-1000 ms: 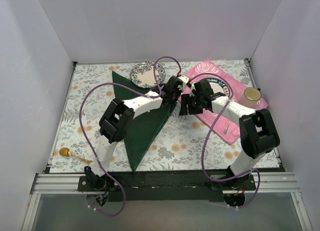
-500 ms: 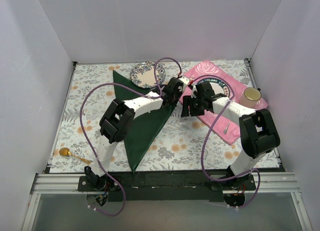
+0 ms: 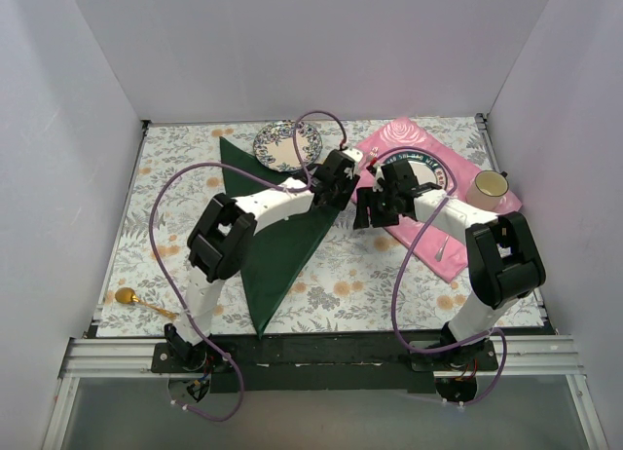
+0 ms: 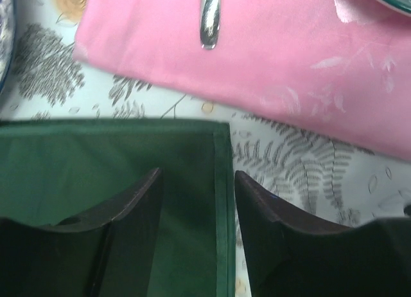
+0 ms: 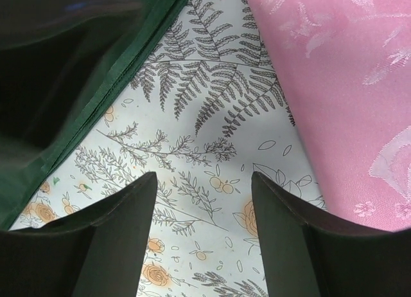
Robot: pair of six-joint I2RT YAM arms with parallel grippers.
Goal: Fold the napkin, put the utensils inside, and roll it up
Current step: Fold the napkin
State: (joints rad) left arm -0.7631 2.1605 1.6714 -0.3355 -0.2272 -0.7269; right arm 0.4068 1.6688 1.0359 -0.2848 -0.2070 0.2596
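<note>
The dark green napkin [image 3: 277,241] lies folded into a long triangle on the flowered tablecloth, its right corner under my left gripper [image 3: 336,185]. In the left wrist view that gripper [image 4: 197,175] is open, and the napkin's [image 4: 96,162] hemmed corner lies flat between its fingers, touched by neither. My right gripper [image 3: 375,206] hovers just to the right, open and empty [image 5: 203,176] over bare tablecloth, with the napkin's edge [image 5: 125,65] to its upper left. One of the utensils, a gold spoon [image 3: 127,296], lies alone at the near left of the table.
A pink placemat [image 3: 399,133] at the right carries a plate [image 3: 428,168], a cream cup [image 3: 489,187] and silver cutlery [image 4: 210,17]. A floral plate [image 3: 287,143] sits at the back, beside the napkin's far edge. White walls enclose three sides.
My left gripper has opened and let go of the napkin's corner, which now lies flat. The right arm has hardly moved.
</note>
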